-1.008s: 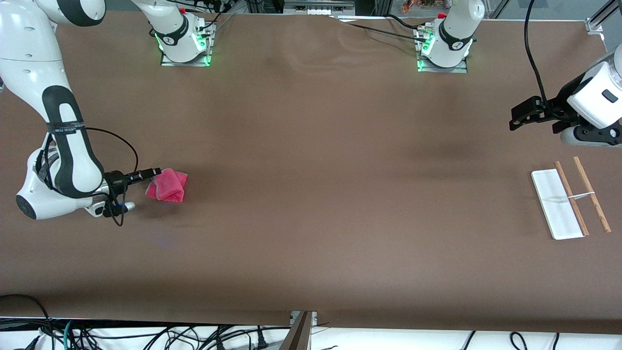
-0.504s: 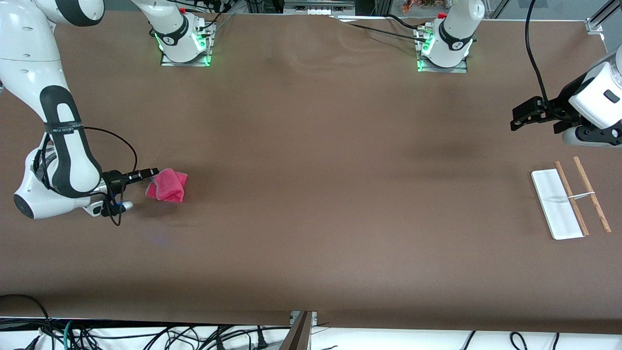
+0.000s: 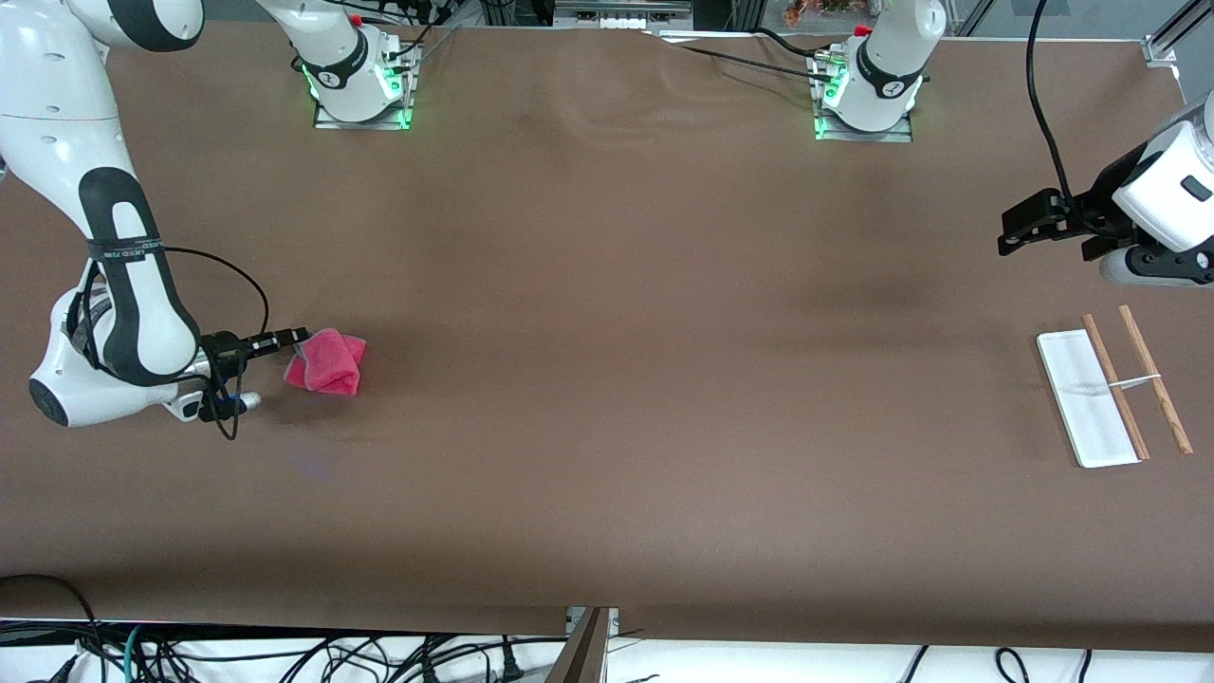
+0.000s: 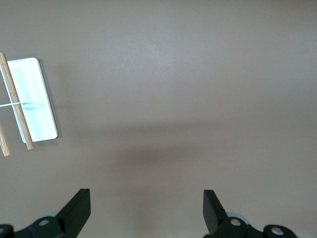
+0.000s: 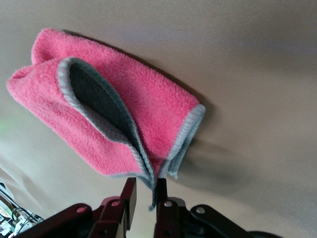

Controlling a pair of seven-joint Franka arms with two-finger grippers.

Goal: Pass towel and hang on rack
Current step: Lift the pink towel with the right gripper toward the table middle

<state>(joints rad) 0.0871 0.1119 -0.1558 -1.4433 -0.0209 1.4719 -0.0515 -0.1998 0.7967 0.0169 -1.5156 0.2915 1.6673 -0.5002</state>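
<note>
The pink towel (image 3: 329, 363) lies folded on the brown table toward the right arm's end. In the right wrist view the towel (image 5: 114, 114) shows its grey trim and grey back. My right gripper (image 3: 302, 338) is low at the towel's corner. Its fingers stand a narrow gap apart, with the grey-trimmed corner hanging between them against one fingertip (image 5: 162, 184). The rack (image 3: 1086, 398) lies at the left arm's end, a white base with two wooden rods (image 3: 1153, 378). It also shows in the left wrist view (image 4: 34, 104). My left gripper (image 3: 1011, 235) (image 4: 146, 198) waits open and empty in the air beside the rack.
The two arm bases (image 3: 362, 90) (image 3: 865, 100) stand along the table's edge farthest from the front camera. Cables (image 3: 285, 655) hang below the table's near edge. Bare brown table (image 3: 607, 379) spans between the towel and the rack.
My right arm has barely moved. The towel has not moved. The left arm has barely shifted.
</note>
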